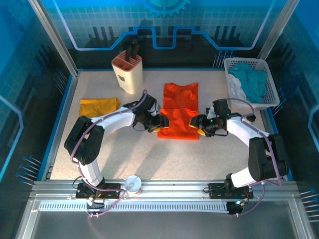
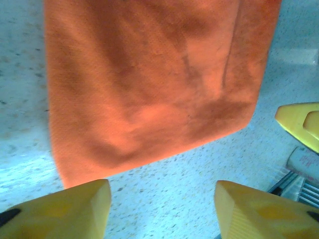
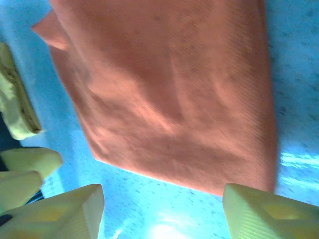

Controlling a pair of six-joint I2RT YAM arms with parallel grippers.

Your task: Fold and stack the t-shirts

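The orange-red t-shirt (image 1: 179,110) lies partly folded at the table's middle, seen close up as orange cloth (image 2: 149,84) (image 3: 169,89) in both wrist views. The mustard-yellow t-shirt (image 1: 98,106) lies folded at the left. My left gripper (image 1: 160,123) (image 2: 162,209) hangs at the orange shirt's near left edge, open, with bare table between its fingers. Facing it from the near right edge, my right gripper (image 1: 197,123) (image 3: 162,214) is open too and holds nothing. The cloth's edge lies just ahead of both sets of fingertips.
A white basket (image 1: 269,84) with teal and white cloths stands at the back right. A beige and pink holder (image 1: 128,72) stands at the back, left of the orange shirt. A small white round object (image 1: 133,184) sits on the near rail.
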